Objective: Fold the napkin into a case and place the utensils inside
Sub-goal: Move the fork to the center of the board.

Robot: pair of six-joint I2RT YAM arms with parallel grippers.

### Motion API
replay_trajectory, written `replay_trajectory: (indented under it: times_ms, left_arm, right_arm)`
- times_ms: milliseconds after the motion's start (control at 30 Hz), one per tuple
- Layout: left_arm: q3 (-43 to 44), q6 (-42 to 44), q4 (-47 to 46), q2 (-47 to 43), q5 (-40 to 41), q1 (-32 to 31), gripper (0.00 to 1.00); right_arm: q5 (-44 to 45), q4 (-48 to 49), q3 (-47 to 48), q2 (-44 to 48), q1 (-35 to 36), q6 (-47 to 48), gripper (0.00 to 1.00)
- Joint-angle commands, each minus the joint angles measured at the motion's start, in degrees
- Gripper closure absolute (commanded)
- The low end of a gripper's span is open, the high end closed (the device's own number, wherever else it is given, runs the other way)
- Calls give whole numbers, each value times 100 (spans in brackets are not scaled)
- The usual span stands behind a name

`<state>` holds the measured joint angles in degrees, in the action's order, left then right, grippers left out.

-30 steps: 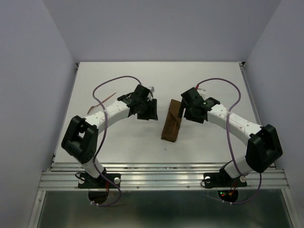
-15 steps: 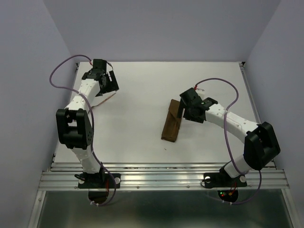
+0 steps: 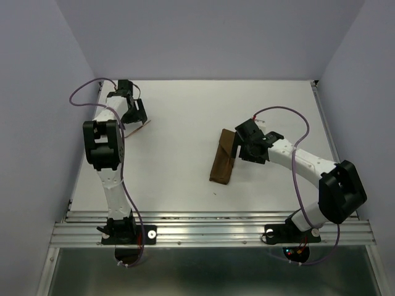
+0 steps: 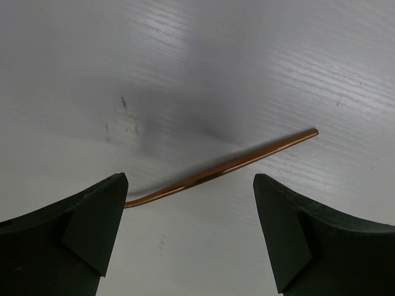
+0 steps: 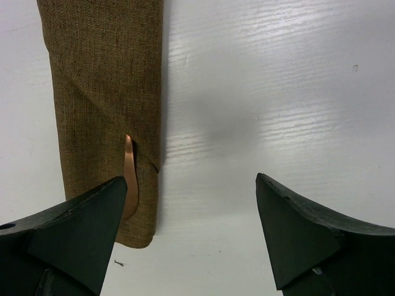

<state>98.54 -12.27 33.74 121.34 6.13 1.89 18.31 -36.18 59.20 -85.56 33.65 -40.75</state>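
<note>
The left fingers (image 4: pixel 92 228) have swung away from beside the case (image 3: pixel 223 157) to the far-left corner of the worktop (image 3: pixel 185 185) and have spread to their widest. They are empty and straddle the loose utensil (image 4: pixel 234 163), which lies flat between them, not gripped. Right of centre the case lies folded, with the other utensil (image 5: pixel 129 172) already tucked under its diagonal flap and only a coppery end showing. The right fingers (image 5: pixel 308 240) remain wide apart and empty just to its right. By this reading one utensil is stowed and the left side is poised to fetch the last.
</note>
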Motion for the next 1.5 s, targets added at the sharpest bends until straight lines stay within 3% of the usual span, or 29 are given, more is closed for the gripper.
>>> replay_trajectory:
  times_ms: [0,233,433,633,733,767,867,1300,1467]
  left_arm:
    - [149,190,143,92,-462,-22,5]
    - [-782,-3,-156,-277,-771,-92,12]
    - [-1311,-91,-271,-400,-675,-399,26]
    - [-1768,-363,-438,-523,-675,-795,50]
    - [-1865,-504,-456,-585,-675,-1111,70]
    - [-1874,-548,-447,-594,-675,-1269,83]
    - [-1891,-645,-508,-664,-841,-1489,100]
    - [-2400,-1110,-1736,-1394,-3905,-1833,100]
    - [-2691,-1111,-2064,-1184,-4445,-1824,100]
  right_arm:
    - [33,199,-110,364,-43,-38,10]
    - [6,199,-119,356,-95,-99,10]
    - [-46,217,-75,250,-95,-108,9]
    - [-29,217,-102,338,-95,-170,10]
    - [-11,217,-119,364,-95,-205,9]
    - [-11,217,-119,356,-95,-205,9]
    - [-11,217,-102,338,-95,-214,9]
    - [-29,217,-14,224,-95,-258,9]
    - [-29,226,-14,197,-95,-249,9]
